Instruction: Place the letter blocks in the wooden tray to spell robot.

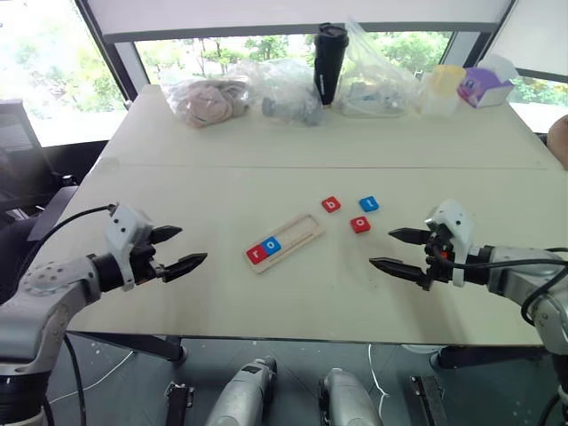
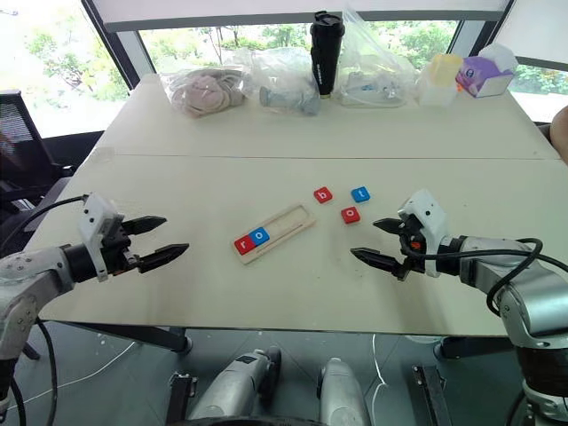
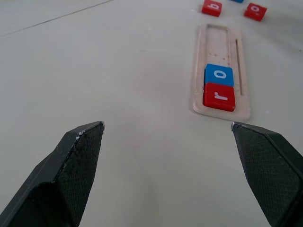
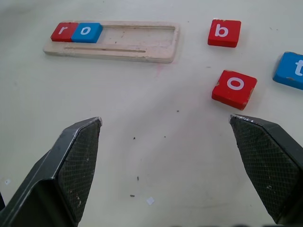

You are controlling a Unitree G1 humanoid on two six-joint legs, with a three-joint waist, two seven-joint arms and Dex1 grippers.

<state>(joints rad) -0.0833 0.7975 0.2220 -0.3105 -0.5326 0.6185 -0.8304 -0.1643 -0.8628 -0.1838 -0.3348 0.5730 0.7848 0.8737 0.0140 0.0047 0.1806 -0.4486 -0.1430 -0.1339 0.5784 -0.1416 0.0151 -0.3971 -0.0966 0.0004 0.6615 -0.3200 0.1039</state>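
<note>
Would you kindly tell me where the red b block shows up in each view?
Left eye: red b block, just right of centre.
Right eye, centre.
Left wrist, top edge.
Right wrist, upper right.
Shared landmark: wooden tray, its empty end nearest the block.

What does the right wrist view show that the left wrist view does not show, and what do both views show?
Right wrist view: the blue t block lies beside the red o block, and the right gripper is open.

Left wrist view: the open left gripper.

Both: the wooden tray with the red r block and blue o block at one end, and the red b block loose on the table.
</note>
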